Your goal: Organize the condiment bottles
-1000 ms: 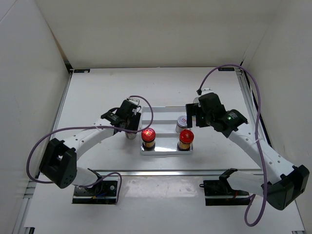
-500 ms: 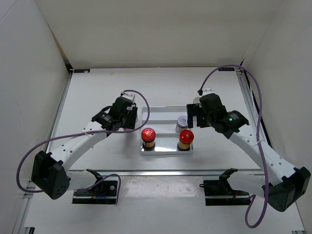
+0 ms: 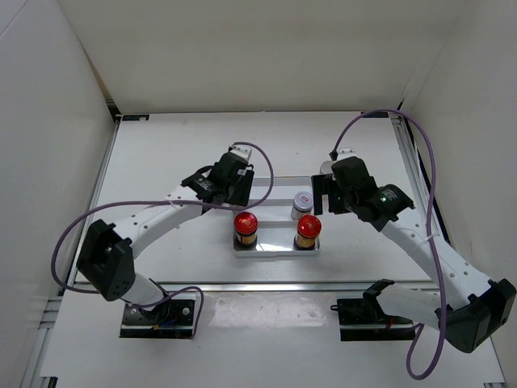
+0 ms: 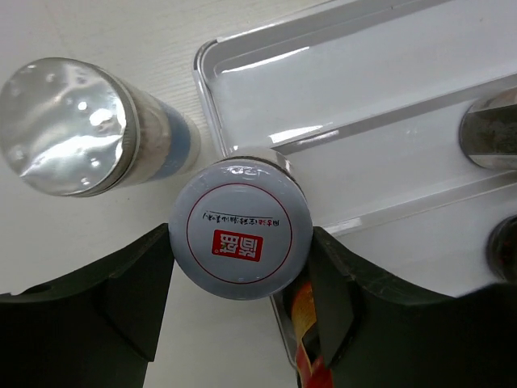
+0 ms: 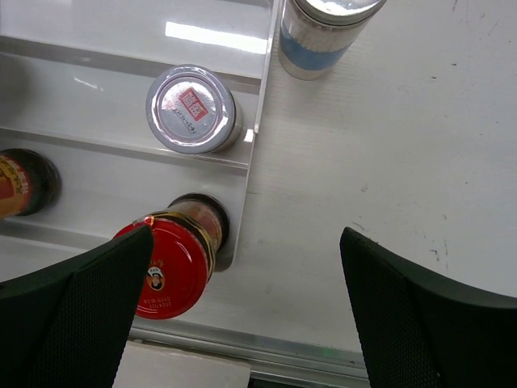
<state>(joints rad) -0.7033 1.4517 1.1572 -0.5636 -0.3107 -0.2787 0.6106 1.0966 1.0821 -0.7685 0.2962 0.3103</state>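
My left gripper [image 4: 241,246] is shut on a short silver-capped bottle [image 4: 241,229] and holds it above the left edge of the white divided tray [image 4: 339,81]. A tall silver-capped bottle [image 4: 73,125] stands on the table just left of the tray. In the tray stand two red-capped bottles [image 3: 245,223] [image 3: 308,227] and one short silver-capped bottle [image 3: 301,200]. My right gripper [image 5: 250,315] is open and empty, above the tray's right edge. Another tall silver-capped bottle [image 5: 323,32] stands on the table right of the tray.
The tray's back row [image 4: 363,56] holds nothing. White walls close the table at the back and both sides. A metal rail [image 3: 275,284] runs along the near edge, with the arm bases in front of it.
My left gripper has swung from the table left of the tray toward the tray's back left corner, with the short silver-capped bottle in it. The right arm has hardly moved.
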